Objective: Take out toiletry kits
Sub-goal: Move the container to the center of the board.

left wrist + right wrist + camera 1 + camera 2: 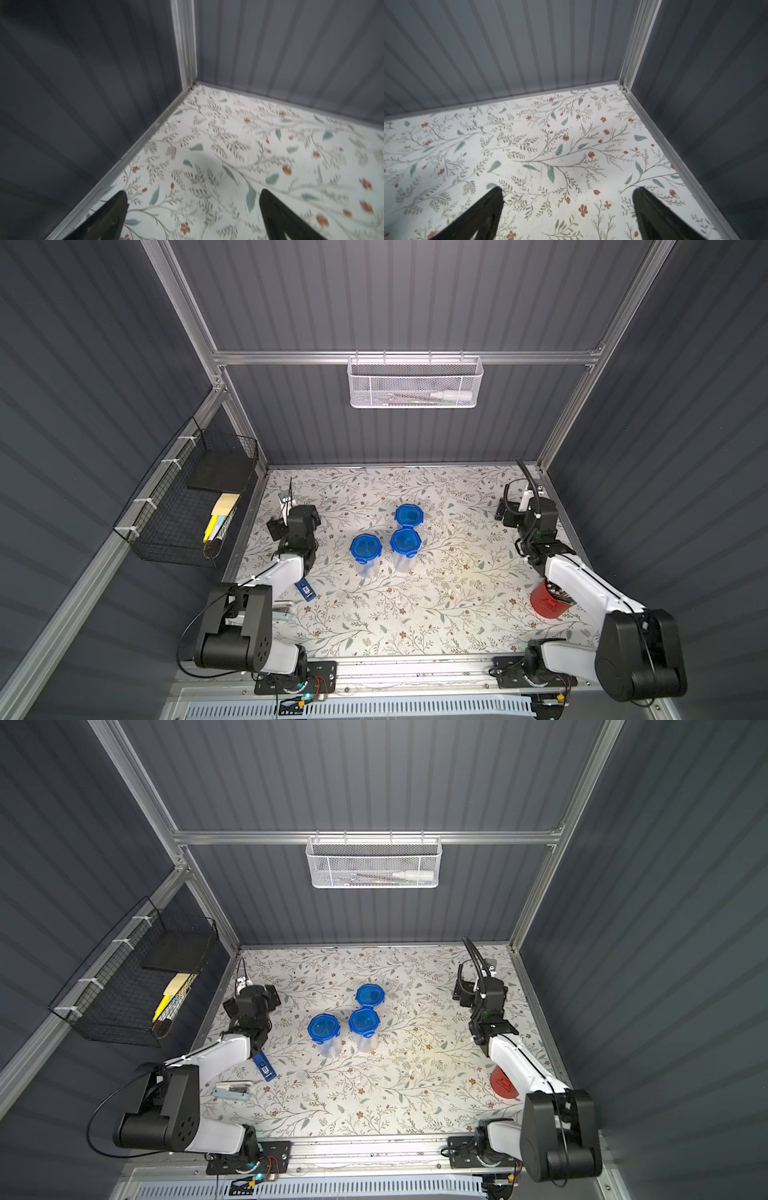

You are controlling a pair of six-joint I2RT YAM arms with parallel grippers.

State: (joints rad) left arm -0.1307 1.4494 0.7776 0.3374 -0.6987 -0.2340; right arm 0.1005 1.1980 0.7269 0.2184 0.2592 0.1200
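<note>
- Left claw [193,193]: spread wide, nothing held, poised over bare floral worktop [228,145] close to the far left corner.
- Right claw [568,189]: just as wide and just as empty, close to the far right corner.
- Between the two, mid-worktop in both top views: three clear jars [405,542] with blue clip lids, upright, long axis vertical, lids on. Two seemingly touching, a lone jar [366,549] just beside them on the left arm's side.
- Toiletry kits: not plainly seen anywhere. Judged to sit inside those jars, with only a bluish shade showing through the lone jar's wall.
- From either claw: inward toward the centre and back toward the robot's base. Left claw judged somewhat nearer, the lone jar being its closest target.
- Likely need first: lid clips undone, one claw steadying, one lifting.
- Dark-blue gadget [305,591] beside the left forearm: pale label patch, too small to read.
- Red cup [548,605] under the right forearm: no legible writing.
</note>
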